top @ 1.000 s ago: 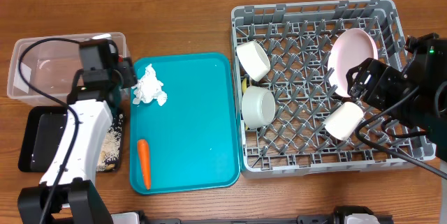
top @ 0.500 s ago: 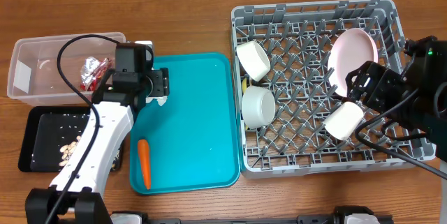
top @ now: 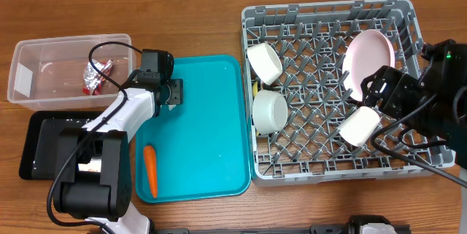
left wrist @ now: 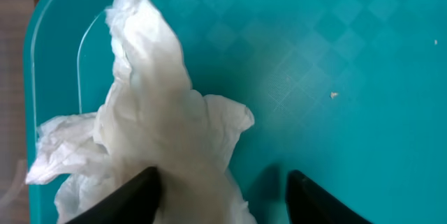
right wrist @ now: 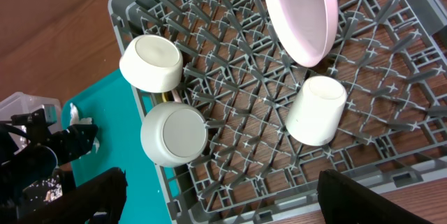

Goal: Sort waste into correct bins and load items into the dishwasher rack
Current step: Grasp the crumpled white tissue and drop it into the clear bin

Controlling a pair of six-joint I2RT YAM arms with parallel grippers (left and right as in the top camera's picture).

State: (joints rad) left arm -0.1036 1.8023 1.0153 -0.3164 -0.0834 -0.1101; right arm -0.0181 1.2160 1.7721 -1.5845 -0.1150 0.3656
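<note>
My left gripper [top: 166, 92] is low over the teal tray's [top: 211, 139] upper left corner. In the left wrist view it [left wrist: 223, 197] is open, its fingers either side of the crumpled white napkin [left wrist: 150, 130]; the left finger touches it. The foil wrapper [top: 95, 76] lies in the clear tub [top: 44, 59]. The orange carrot [top: 150, 170] lies on the teal tray. My right gripper [top: 373, 92] is open and empty above the grey rack [top: 332, 165], which holds the plate [top: 368, 53] and three cream cups [top: 264, 62] [top: 268, 110] [top: 359, 126].
The black tray [top: 40, 146] sits in front of the tub, largely hidden by my left arm. A bit of pale yellow cutlery [top: 255, 87] shows between two cups. In the right wrist view the rack [right wrist: 230, 56] fills most of the picture.
My left arm swung from over the clear tub to the teal tray and came down over the napkin. The foil wrapper now shows in the tub. The right arm has not moved.
</note>
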